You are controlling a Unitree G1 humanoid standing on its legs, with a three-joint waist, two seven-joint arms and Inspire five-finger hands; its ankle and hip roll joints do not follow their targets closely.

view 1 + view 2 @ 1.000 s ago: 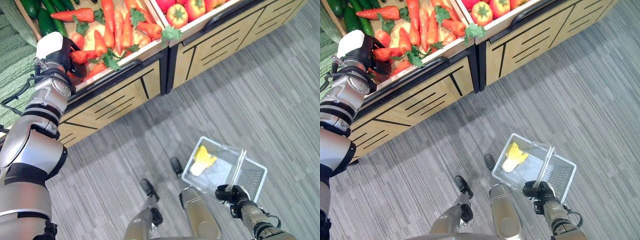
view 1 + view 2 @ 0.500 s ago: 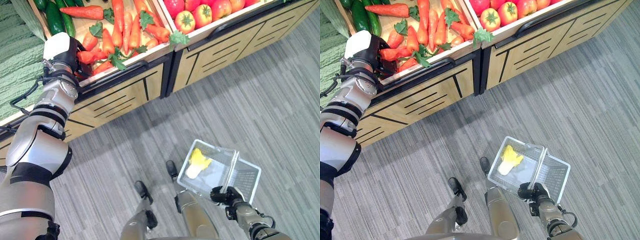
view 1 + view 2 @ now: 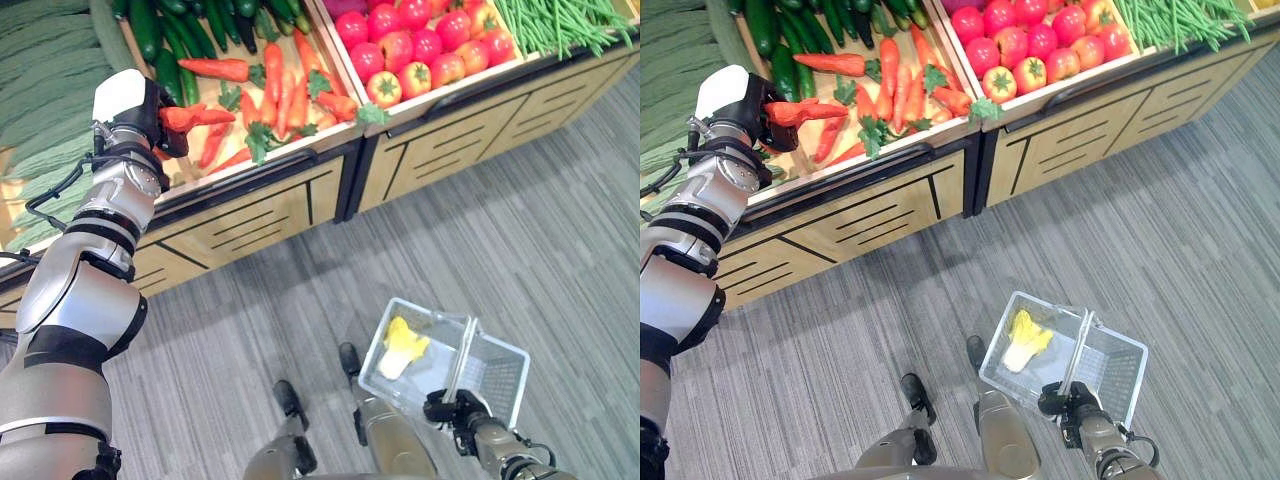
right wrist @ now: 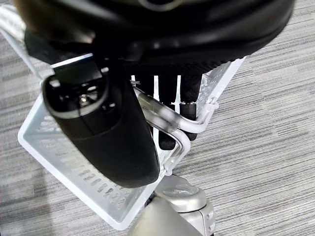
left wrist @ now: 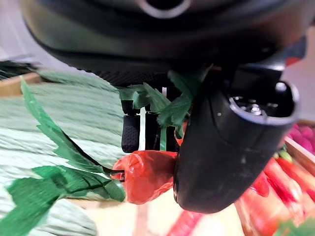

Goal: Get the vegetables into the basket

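Note:
My left hand (image 3: 150, 108) is raised over the left end of the carrot bin and is shut on an orange carrot (image 3: 196, 117) with green leaves (image 5: 64, 162); the carrot (image 5: 147, 176) sticks out sideways past the thumb. More carrots (image 3: 290, 90) lie in the wooden bin (image 3: 255, 170) below it. Low at the right, my right hand (image 3: 452, 408) is shut on the plastic handle (image 4: 165, 118) of a white plastic basket (image 3: 500, 375). A yellow-white leafy vegetable (image 3: 402, 342) lies in the basket's far corner.
The wooden display counter runs across the top, with cucumbers (image 3: 170, 40), tomatoes (image 3: 420, 50) and green beans (image 3: 560, 20) in neighbouring bins. Green ridged gourds (image 3: 45, 90) lie at the far left. Grey striped floor (image 3: 520, 220) lies between counter and basket.
The camera has tilted up, showing more of the bins. My left hand has lifted a carrot out of the pile. The right hand still carries the basket.

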